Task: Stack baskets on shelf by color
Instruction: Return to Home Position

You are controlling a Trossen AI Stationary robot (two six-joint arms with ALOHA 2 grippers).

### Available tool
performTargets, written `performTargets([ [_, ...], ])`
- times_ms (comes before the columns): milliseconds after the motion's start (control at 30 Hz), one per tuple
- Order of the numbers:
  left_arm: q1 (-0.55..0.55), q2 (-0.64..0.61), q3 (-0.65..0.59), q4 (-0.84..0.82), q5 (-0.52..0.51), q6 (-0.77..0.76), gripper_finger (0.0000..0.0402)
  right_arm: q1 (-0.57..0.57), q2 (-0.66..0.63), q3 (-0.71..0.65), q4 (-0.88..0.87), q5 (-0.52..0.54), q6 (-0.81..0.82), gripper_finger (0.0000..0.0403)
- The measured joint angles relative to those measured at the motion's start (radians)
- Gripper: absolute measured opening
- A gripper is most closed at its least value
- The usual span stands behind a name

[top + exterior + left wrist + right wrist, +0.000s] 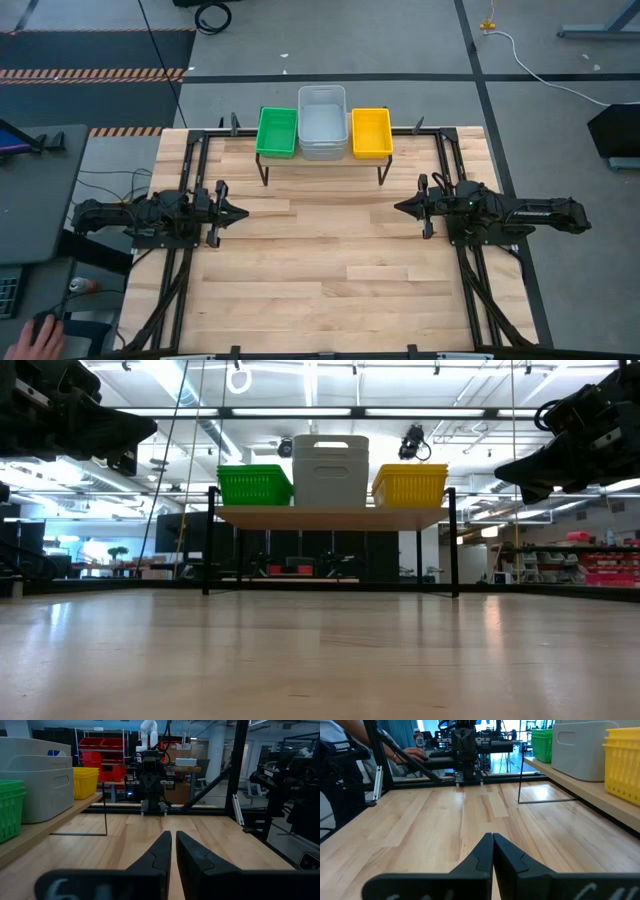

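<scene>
Three stacks of baskets stand on the shelf (322, 158) at the table's far edge: green (277, 131) on the left, pale grey (322, 122) in the middle and tallest, yellow (371, 132) on the right. The low view shows them resting by their bottoms on the plank top (330, 517). My left gripper (243, 213) hangs shut above the table's left side, pointing right. My right gripper (398, 207) hangs shut above the right side, pointing left. Both are well clear of the shelf.
The slatted wooden tabletop (330, 270) stretches between the two arms and toward the near edge. The shelf's black legs (264, 178) stand just beyond the grippers' line. A person's hand (42, 338) shows off the table at the near left.
</scene>
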Motion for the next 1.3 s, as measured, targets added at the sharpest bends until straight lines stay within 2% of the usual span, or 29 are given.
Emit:
performTargets([
  [333,0.000,0.000,0.000,0.000,0.000,0.000,0.0023,0.000,0.000,0.000,0.000,0.000,0.000,0.0016],
  [1300,0.000,0.000,0.000,0.000,0.000,0.000,0.0036,0.000,0.000,0.000,0.000,0.000,0.000,0.0016],
])
